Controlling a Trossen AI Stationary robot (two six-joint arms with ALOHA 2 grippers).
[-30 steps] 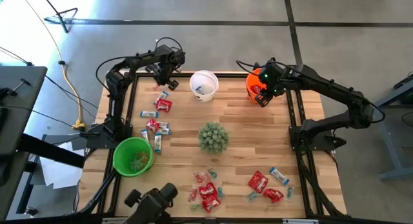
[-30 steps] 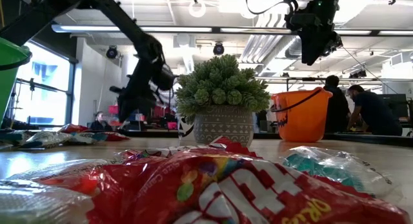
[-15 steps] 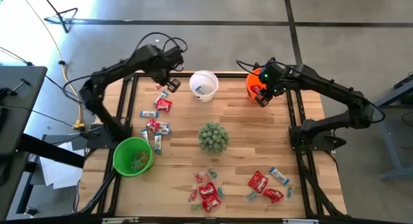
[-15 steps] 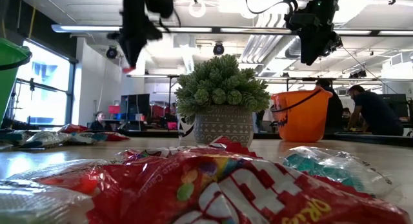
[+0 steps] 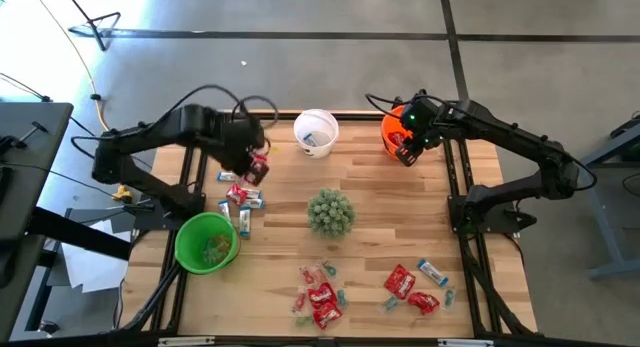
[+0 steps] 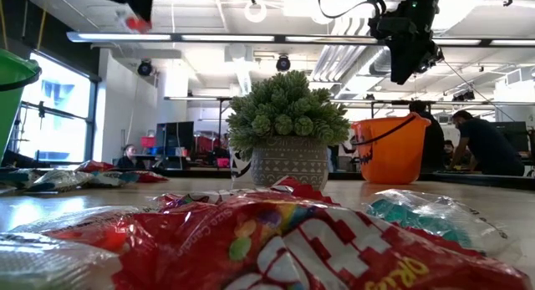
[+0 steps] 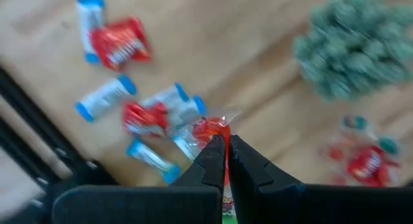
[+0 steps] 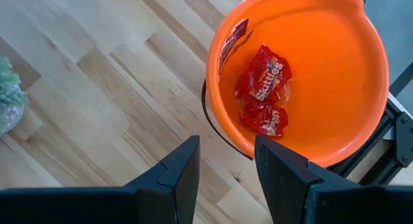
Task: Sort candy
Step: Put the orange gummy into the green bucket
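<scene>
While the left gripper point(image 5: 256, 167) hangs above the left half of the wooden table point(image 5: 380, 217), its fingers point(image 7: 213, 161) are pinched tight on a shiny red packet point(image 7: 210, 129), lifted clear of the boards over a cluster of red and blue-and-white candy point(image 5: 240, 195) lying below it. Just near of that cluster stands the green bucket point(image 5: 207, 241), with some small pieces inside. At the far right edge, the right gripper point(image 5: 404, 147) hovers over the near rim of the orange bucket point(image 8: 303, 75), its jaws parted with nothing between them; two red Skittles packets point(image 8: 263, 88) lie on the bucket's floor. A white bucket point(image 5: 316, 132) sits at the far edge, between the two arms, and a green spiky plant point(image 5: 330, 212) stands in the middle of the table. More candy is scattered along the near edge: red packets point(image 5: 322, 299) near the centre and another group point(image 5: 412, 285) further right, mixed with blue-and-white wrappers.
</scene>
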